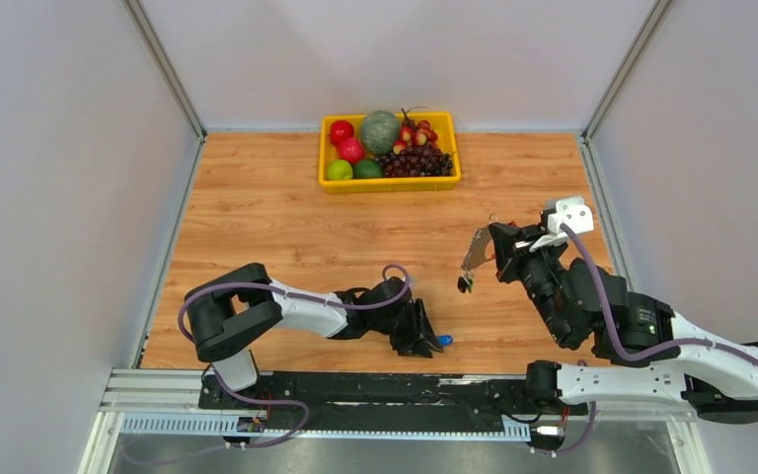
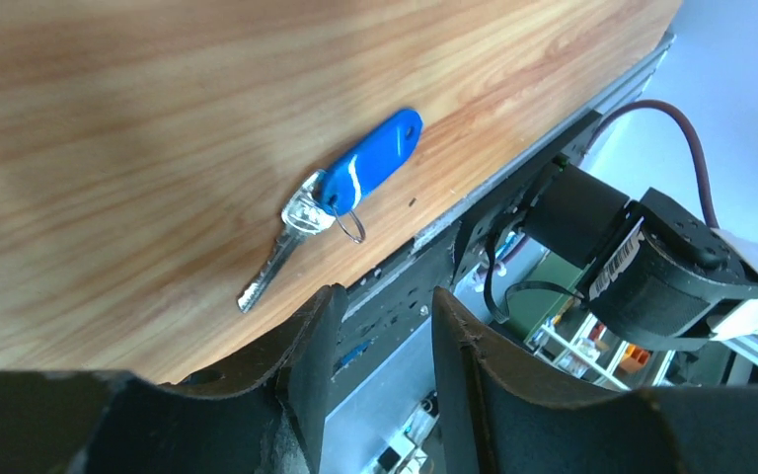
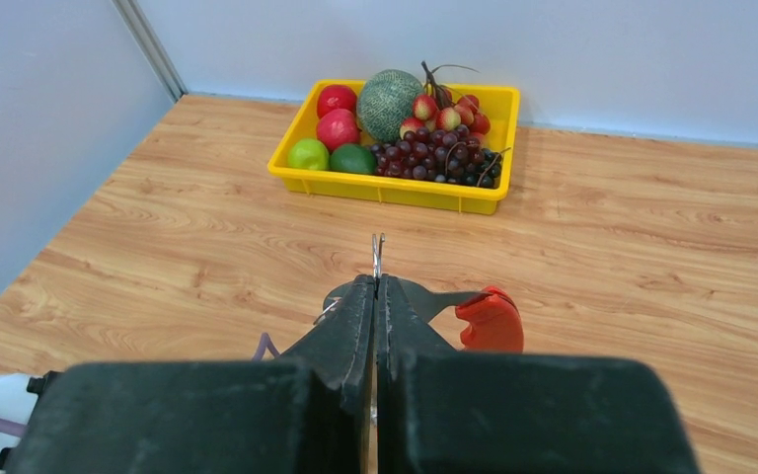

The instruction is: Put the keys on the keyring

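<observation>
A table [image 1: 257,217] of pale wood-grain laminate sits between plain grey walls. At its far edge stands a yellow plastic tray [image 1: 390,184] of fruit: a netted green melon, glossy red and green round fruit, dark grapes.

Two jointed black-and-white arms reach in from the near edge. The left arm [image 1: 296,306] lies low, and the left gripper [image 2: 383,326] points at the table's near edge. Its blunt black fingers are apart, with nothing between them. Just past them the blue key [image 2: 328,202] lies flat on the wood, with an oblong smooth plastic tag and a slim silver blade.

The right arm [image 1: 632,321] is raised above the table's right side. The right gripper [image 3: 376,286] has its fingers pressed together on the keyring [image 3: 378,259], a thin upright metal loop poking out between the tips. The red key [image 3: 491,321] sits just right of those fingers, with a rounded plastic head and its metal blade running towards them. A pale grey leaf-shaped charm [image 1: 476,249] hangs below the grip.
</observation>
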### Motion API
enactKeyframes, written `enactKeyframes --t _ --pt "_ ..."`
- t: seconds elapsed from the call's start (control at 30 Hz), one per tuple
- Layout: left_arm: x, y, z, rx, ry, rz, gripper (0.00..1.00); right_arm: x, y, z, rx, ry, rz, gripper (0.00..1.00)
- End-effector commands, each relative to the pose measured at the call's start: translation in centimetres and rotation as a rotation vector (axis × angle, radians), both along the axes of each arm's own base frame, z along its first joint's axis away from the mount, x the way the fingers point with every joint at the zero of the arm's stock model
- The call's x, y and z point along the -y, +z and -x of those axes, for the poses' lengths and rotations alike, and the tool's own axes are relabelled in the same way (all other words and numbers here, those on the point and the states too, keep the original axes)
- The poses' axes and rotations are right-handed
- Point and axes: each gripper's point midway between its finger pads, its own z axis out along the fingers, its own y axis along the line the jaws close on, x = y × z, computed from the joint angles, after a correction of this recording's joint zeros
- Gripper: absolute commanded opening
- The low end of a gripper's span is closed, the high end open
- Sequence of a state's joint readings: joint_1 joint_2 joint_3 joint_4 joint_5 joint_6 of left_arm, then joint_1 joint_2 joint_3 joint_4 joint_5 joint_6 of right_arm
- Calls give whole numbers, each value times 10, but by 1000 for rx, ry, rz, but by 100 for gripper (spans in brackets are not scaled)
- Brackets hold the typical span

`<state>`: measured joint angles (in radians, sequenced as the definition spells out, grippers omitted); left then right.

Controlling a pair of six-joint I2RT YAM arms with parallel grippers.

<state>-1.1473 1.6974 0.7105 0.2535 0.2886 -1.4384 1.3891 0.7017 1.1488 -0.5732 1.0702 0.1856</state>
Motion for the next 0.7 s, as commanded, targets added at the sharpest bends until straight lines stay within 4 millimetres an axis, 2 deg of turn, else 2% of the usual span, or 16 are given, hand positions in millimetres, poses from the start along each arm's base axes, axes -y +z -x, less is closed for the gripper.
enactKeyframes --t 0.0,0.2,0.67 --pt "1 0 -11 -45 43 -14 46 -6 11 1 22 26 -39 0" --pt "0 -11 -18 -85 51 -44 41 -8 11 0 33 30 -27 0" --pt "1 -24 -31 -141 53 -73 39 -9 15 -1 64 37 -10 0"
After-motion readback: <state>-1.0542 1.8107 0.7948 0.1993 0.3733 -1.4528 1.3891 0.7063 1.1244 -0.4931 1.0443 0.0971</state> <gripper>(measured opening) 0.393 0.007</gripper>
